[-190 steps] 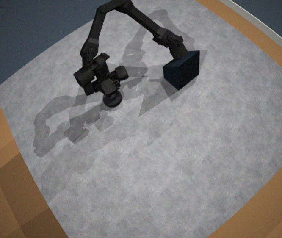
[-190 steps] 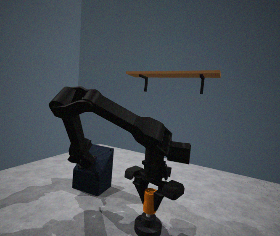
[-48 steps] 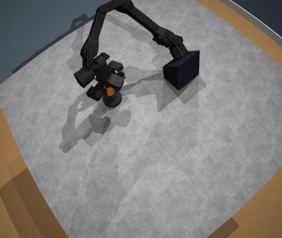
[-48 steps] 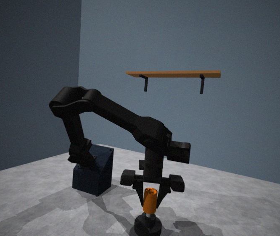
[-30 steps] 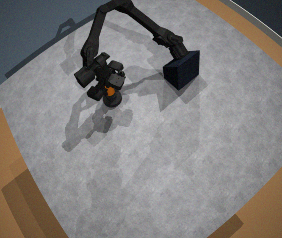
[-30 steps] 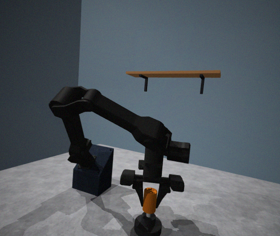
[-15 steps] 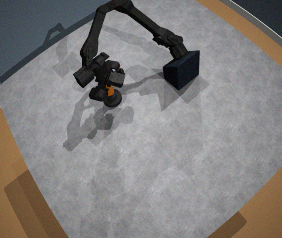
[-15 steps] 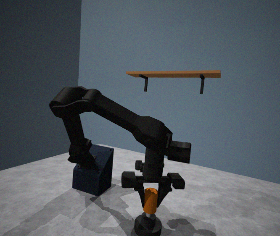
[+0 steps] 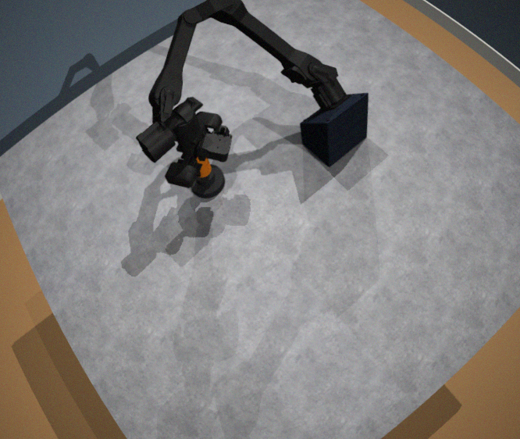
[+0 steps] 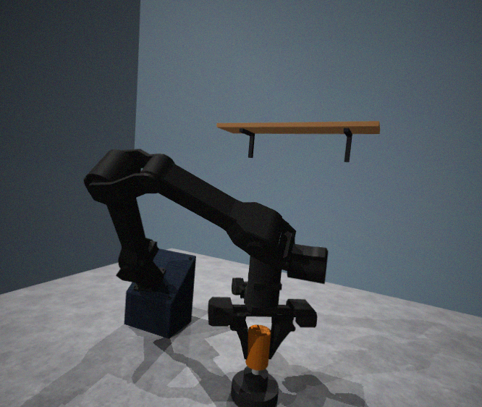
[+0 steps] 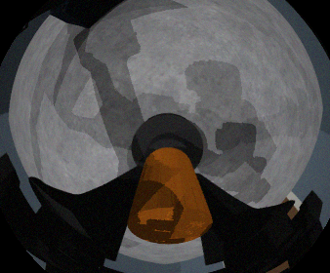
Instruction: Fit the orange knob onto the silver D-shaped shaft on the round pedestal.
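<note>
The orange knob (image 9: 204,168) (image 10: 258,347) (image 11: 169,195) is upright, slightly tilted in the exterior view, between the fingers. My gripper (image 10: 258,355) is shut on it from both sides. The black round pedestal (image 9: 218,184) (image 10: 255,393) (image 11: 149,129) stands directly below the knob. A short piece of the silver shaft (image 10: 255,371) shows between the knob's bottom and the pedestal's raised middle, so the knob stands above the pedestal. The knob's hole and the shaft's flat side are hidden. In the wrist view the knob covers the shaft.
The arm's dark blue base block (image 9: 336,132) (image 10: 158,306) stands on the grey table top (image 9: 393,283) (image 10: 35,315). A wooden shelf (image 10: 302,127) is on the wall high behind the arm. Shadows of the arm fall around the pedestal.
</note>
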Tool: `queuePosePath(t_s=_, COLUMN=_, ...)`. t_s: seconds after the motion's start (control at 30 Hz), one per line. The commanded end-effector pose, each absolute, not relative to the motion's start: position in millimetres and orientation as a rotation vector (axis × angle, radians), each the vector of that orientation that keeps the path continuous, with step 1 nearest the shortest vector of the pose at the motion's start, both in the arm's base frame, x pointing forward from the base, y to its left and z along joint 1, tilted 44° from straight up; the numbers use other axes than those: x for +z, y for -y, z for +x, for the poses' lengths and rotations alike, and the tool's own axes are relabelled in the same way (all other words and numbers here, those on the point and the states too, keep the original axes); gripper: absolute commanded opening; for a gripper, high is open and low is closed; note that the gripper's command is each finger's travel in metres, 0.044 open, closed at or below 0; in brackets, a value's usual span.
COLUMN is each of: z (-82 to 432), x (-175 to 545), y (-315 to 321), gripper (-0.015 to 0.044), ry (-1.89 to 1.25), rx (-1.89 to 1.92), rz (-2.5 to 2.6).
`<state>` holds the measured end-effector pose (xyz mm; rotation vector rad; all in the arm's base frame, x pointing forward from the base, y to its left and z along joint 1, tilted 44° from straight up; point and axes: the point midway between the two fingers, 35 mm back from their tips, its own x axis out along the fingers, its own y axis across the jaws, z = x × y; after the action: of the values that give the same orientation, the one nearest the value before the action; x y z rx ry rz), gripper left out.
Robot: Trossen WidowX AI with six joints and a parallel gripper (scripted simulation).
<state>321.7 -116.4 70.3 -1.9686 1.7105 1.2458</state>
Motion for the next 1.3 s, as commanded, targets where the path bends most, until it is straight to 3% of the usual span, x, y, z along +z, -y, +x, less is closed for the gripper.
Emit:
queuePosePath(t_s=0.0, z=321.9, x=69.6, y=117.4, gripper=0.0000, ry=-1.711, rx=1.248, rz=-1.975)
queuePosePath(t_s=1.23, z=320.7, x=58.9, y=126.7, gripper=0.0000, ry=-1.711, rx=1.237, rz=-1.965)
queuePosePath(t_s=1.27, z=320.7, x=58.9, y=126.7, gripper=0.0026, ry=-1.711, rx=1.237, rz=-1.965)
